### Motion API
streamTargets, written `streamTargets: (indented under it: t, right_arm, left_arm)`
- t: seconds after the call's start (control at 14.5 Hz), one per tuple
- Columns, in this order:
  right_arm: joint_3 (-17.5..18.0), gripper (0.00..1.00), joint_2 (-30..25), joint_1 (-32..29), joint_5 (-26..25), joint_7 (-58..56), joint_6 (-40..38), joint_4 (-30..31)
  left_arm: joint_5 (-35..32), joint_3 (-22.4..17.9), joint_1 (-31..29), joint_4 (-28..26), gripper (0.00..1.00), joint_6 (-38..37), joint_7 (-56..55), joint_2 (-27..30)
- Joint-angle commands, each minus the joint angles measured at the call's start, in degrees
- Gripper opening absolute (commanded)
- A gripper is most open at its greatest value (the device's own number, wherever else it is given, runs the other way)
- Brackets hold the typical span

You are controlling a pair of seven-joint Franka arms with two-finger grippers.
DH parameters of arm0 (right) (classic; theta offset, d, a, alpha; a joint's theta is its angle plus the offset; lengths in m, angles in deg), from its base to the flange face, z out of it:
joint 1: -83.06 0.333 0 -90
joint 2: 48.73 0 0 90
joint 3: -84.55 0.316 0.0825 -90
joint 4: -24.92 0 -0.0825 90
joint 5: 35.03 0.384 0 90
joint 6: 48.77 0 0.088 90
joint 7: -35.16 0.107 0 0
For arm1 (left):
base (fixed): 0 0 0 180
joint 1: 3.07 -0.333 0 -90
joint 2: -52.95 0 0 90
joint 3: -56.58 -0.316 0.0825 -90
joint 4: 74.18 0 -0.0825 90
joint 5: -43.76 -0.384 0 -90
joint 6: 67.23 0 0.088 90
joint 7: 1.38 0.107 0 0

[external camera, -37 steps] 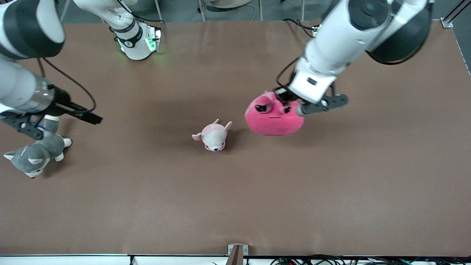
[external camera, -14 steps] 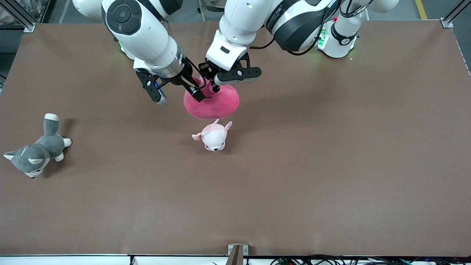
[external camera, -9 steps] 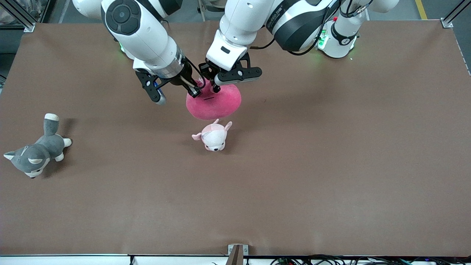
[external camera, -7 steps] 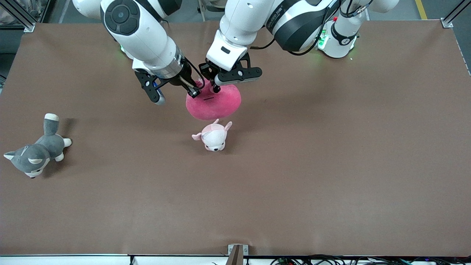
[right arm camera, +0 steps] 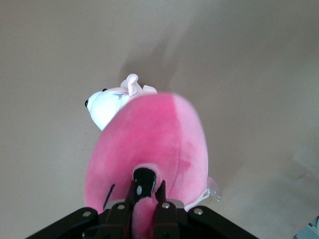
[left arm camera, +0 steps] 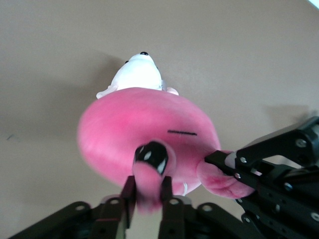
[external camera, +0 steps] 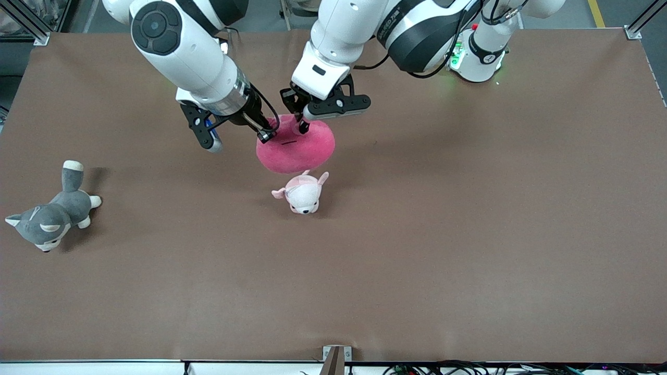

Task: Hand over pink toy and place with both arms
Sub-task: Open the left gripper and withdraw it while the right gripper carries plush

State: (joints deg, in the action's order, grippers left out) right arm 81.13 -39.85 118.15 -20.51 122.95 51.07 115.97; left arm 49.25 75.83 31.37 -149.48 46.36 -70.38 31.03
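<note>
The pink toy, a round hot-pink plush, hangs in the air over the middle of the table, held by both arms. My left gripper is shut on a nub with a black eye at the toy's top. In the left wrist view the jaws pinch that nub of the pink toy. My right gripper is shut on the toy's other eye nub, toward the right arm's end. The right wrist view shows this grip on the pink toy. The right gripper also shows in the left wrist view.
A small pale pink-and-white plush animal lies on the brown table just below the hanging toy, nearer the front camera; it also shows in the wrist views. A grey plush husky lies at the right arm's end.
The left gripper carried the pink toy from the left arm's side to the middle. The right gripper came from over the grey plush and closed on the toy, which has shifted slightly toward the right arm's end.
</note>
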Motion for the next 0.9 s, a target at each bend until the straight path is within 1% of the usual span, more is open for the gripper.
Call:
streamTargets:
  t: [0.0,0.07,0.21,0.41,0.62,0.83]
  right_arm:
    - [0.25,0.00,-1.67,-3.09,0.68,-3.05,-1.22,1.50]
    - [0.17,0.00,-1.58,-4.15,0.68,-5.59,-1.75,1.94]
    - [0.17,0.00,-1.67,-7.48,0.68,-10.25,-1.84,3.52]
    - [0.25,0.00,-1.58,-13.10,0.68,-19.56,-1.76,6.33]
    - [0.25,0.00,-1.58,-20.04,0.68,-31.59,-0.97,10.28]
    - [0.25,0.00,-1.58,-26.29,0.68,-43.29,1.58,15.29]
  left_arm:
    - [-0.12,-0.53,-0.16,0.85,1.00,-1.61,-0.44,1.26]
    - [-0.47,-0.88,-0.25,0.85,1.00,-2.48,-0.36,2.66]
    - [-1.78,-2.28,-0.87,0.85,1.00,-7.21,0.87,5.21]
    - [-3.02,-4.13,-3.58,0.85,1.00,-15.47,9.37,9.33]
    - [-3.02,-4.57,-10.95,0.76,1.00,-24.26,20.17,14.25]
    - [-2.93,-4.66,-19.39,0.50,1.00,-31.47,32.22,18.30]
